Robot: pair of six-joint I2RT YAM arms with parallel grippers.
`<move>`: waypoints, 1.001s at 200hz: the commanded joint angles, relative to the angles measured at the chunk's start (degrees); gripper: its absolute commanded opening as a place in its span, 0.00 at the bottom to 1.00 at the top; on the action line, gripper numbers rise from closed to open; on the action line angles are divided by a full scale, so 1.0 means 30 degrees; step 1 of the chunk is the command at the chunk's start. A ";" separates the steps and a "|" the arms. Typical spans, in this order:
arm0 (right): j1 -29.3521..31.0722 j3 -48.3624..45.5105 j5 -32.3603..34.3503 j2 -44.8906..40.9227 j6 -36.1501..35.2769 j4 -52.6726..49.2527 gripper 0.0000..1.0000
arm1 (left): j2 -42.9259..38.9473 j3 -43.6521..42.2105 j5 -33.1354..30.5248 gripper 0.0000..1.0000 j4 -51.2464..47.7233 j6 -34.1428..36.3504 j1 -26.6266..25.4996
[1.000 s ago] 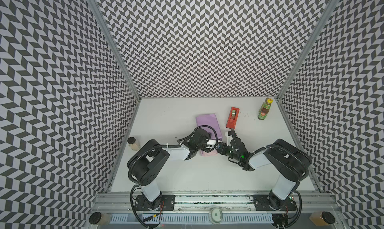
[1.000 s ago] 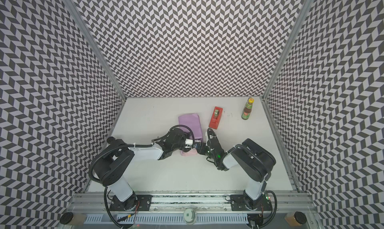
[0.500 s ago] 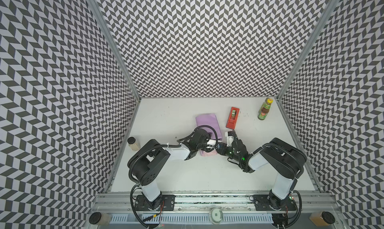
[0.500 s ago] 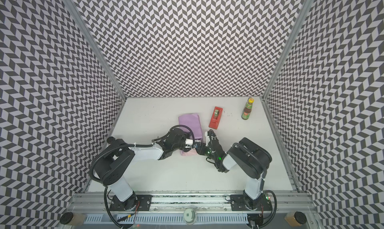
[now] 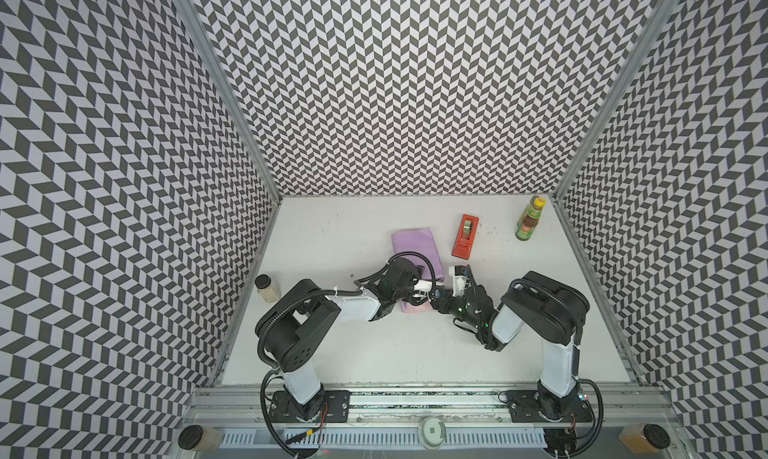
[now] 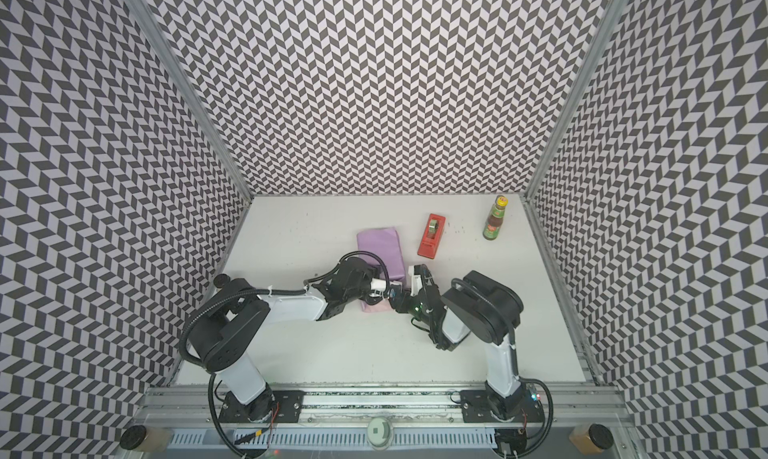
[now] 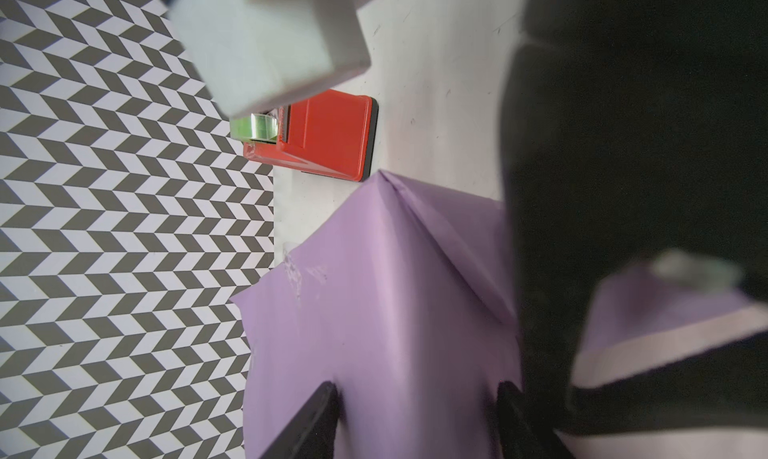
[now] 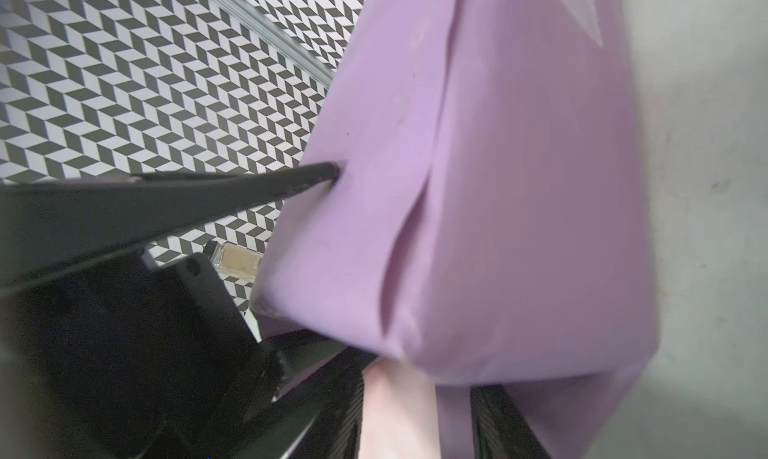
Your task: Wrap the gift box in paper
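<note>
Well, the paper [image 5: 413,247] lies in the middle of the table [image 5: 374,353], lilac side out, folded into a long blocky bundle. Both top views show it just left of the red tape dispenser [image 5: 465,236]. I can't see the box anywhere; only paper shows.

Both arms meet at the near end of the bundle. The left gripper [image 7: 417,388] comes in from the left with its jaws spread. Both black fingers [image 7: 320,419] grip the bundle by its sides, with lilac paper bulging between them.

The right gripper [image 8: 415,419] reaches in from the right, low at the bundle's near end. A loose flap [image 8: 399,411] sits between its jaws, pale pink beside a lilac strip. From its wrist view I cannot tell whether the jaws pinch that flap or merely stand around it.

A sauce bottle [image 5: 528,220] stands upright near the far right corner, well apart from the paper. A small jar [image 5: 267,288] stands by the left wall.
</note>
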 commanded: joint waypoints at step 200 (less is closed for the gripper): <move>-0.3037 0.0551 0.5246 -1.5403 -0.8926 -1.8031 0.58 | 0.0019 0.0339 0.2216 0.73 -0.2203 -0.1925 -0.0556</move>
